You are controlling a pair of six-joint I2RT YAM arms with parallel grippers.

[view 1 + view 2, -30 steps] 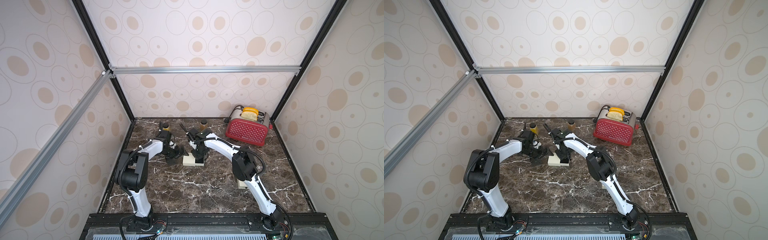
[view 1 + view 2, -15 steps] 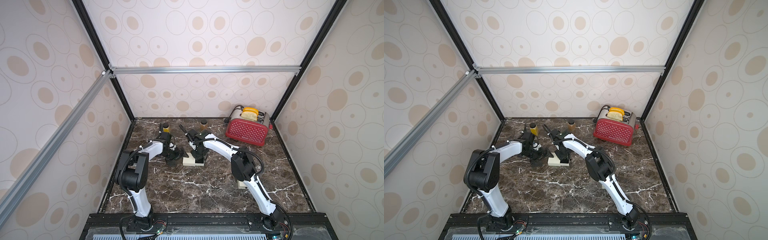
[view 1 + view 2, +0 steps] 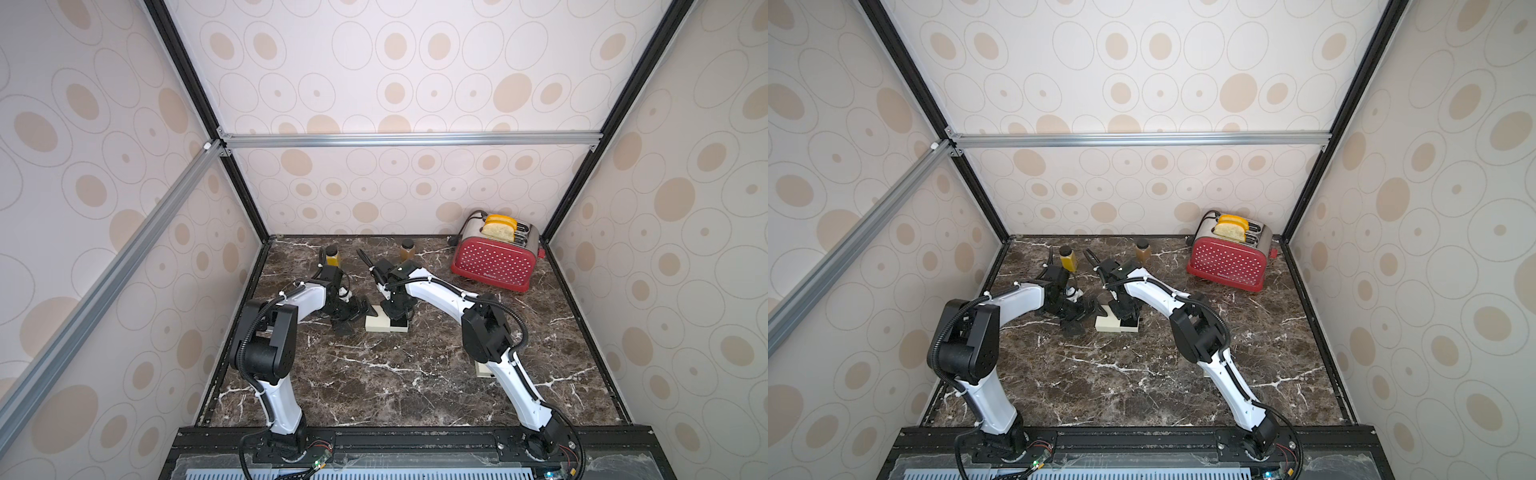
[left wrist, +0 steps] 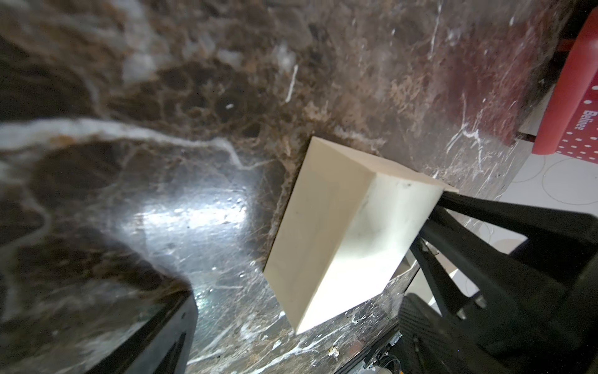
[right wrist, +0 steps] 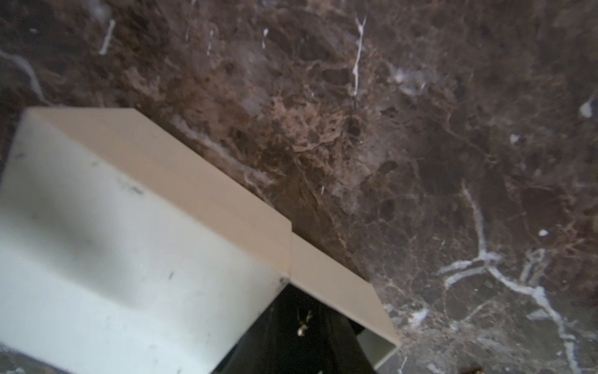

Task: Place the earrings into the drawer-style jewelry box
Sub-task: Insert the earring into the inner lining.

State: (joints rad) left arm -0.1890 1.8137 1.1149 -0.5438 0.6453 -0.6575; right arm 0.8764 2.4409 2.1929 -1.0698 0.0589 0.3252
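Observation:
The cream drawer-style jewelry box (image 3: 376, 323) lies mid-table in both top views, its drawer (image 5: 339, 291) pulled partly out. My right gripper (image 3: 397, 311) hangs over the open drawer. In the right wrist view a small gold earring (image 5: 302, 327) shows against the dark between the fingers and the drawer's inside; I cannot tell if it is still pinched. My left gripper (image 3: 353, 312) stands wide open at the box's (image 4: 339, 233) closed end, one finger (image 4: 517, 259) against its corner. A tiny gold piece (image 4: 333, 351), perhaps another earring, lies on the marble beside the box.
A red toaster (image 3: 494, 259) with toast stands at the back right. Two small jars (image 3: 332, 255) (image 3: 407, 249) sit near the back wall. A cream flat piece (image 3: 482, 368) lies under my right arm.

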